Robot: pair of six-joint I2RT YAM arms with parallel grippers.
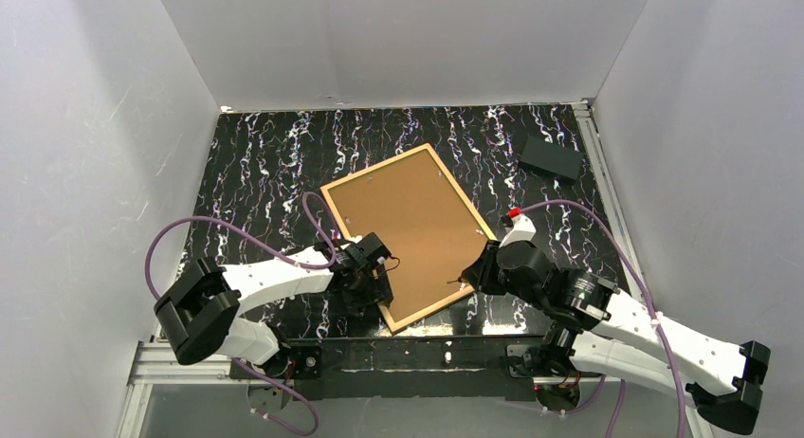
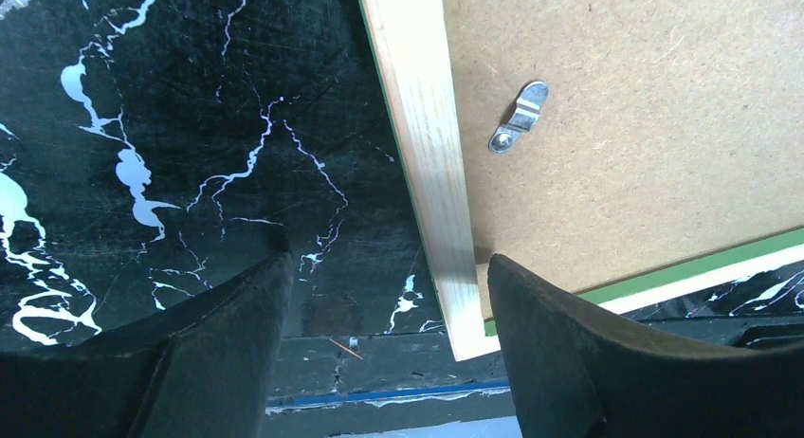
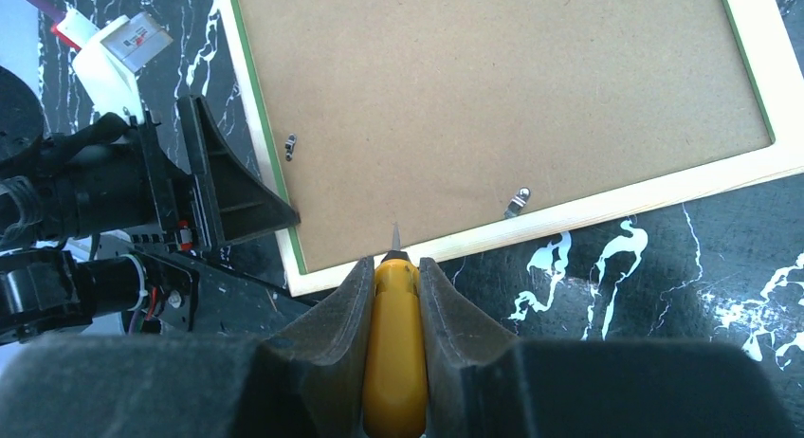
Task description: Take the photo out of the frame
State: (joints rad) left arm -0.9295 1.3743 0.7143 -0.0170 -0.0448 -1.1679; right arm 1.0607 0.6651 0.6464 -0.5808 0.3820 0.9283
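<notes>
The frame [image 1: 379, 163] lies face down on the black marbled table, its pale wooden back rail [image 2: 427, 154] edged in green. A brown backing panel [image 1: 408, 229] fills it and hides the photo. My left gripper [image 1: 365, 272] is open at the frame's near-left side. In the left wrist view the rail runs between its fingers [image 2: 569, 334]. My right gripper [image 3: 393, 263] is shut on a yellow-handled tool [image 3: 393, 353]. The tool's metal tip [image 3: 395, 234] points at the panel's near edge. Small metal clips [image 3: 517, 203] sit on the panel.
A dark grey box [image 1: 551, 157] lies at the table's back right. White walls close in three sides. The table's near edge with its metal rail [image 1: 427, 353] runs just below the frame's near corner.
</notes>
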